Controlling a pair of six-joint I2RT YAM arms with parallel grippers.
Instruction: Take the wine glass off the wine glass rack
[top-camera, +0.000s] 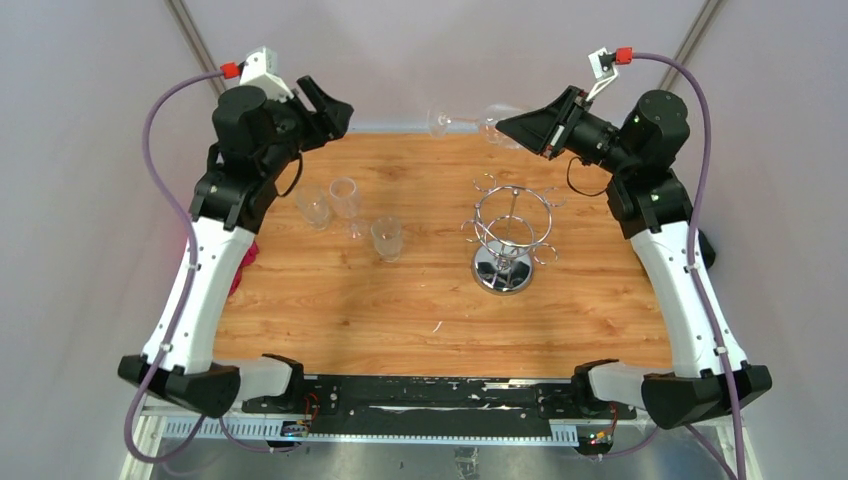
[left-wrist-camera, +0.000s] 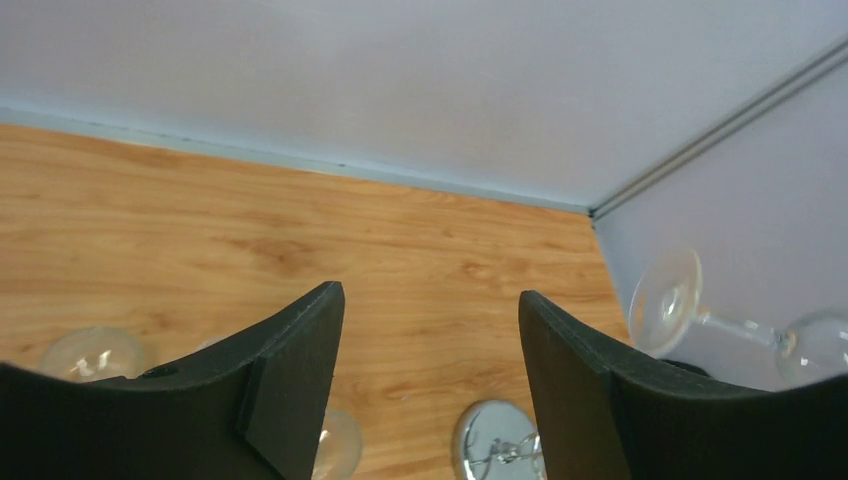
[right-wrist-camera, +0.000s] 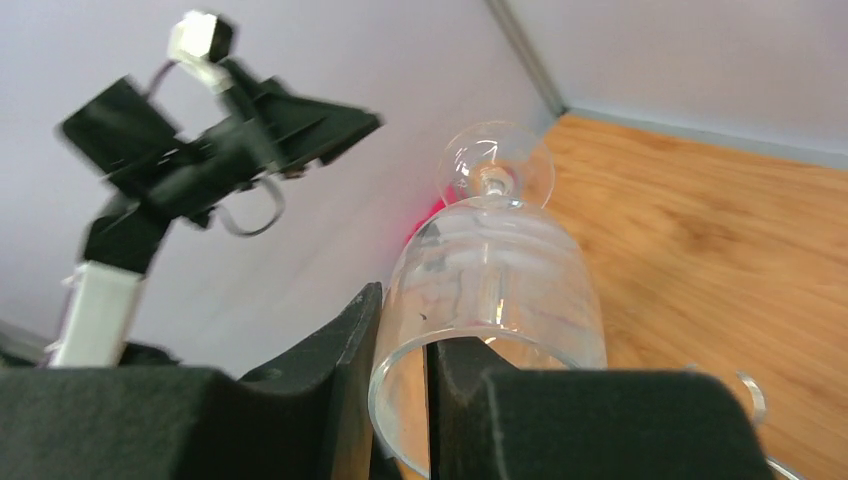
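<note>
The right fingers (right-wrist-camera: 340, 350) are pinching the rim of the wine glass (right-wrist-camera: 495, 270), one finger sitting outside the bowl and the other tucked inside it. From overhead, the wine glass (top-camera: 470, 122) is lying on its side in the air over the far edge of the worktop (top-camera: 400, 310), its foot pointing towards the left arm and its bowl caught in the right fingers (top-camera: 525, 127).

The glass is hanging well clear of the rack (top-camera: 510, 235), touching none of its hooks. The rack is standing upright on its round shiny base, right of the worktop's centre, just below and in front of the held glass.

Over on the other side, the left fingers (top-camera: 325, 105) are hovering high at the far left corner, spread apart and gripping nothing. The left wrist view is showing those fingers (left-wrist-camera: 300, 340) wide open, with bare wood between them and the wine glass (left-wrist-camera: 700, 310) floating off to the right.

Three other glasses (top-camera: 344, 195) are standing in a loose cluster on the worktop, near the left arm and well apart from the rack.
</note>
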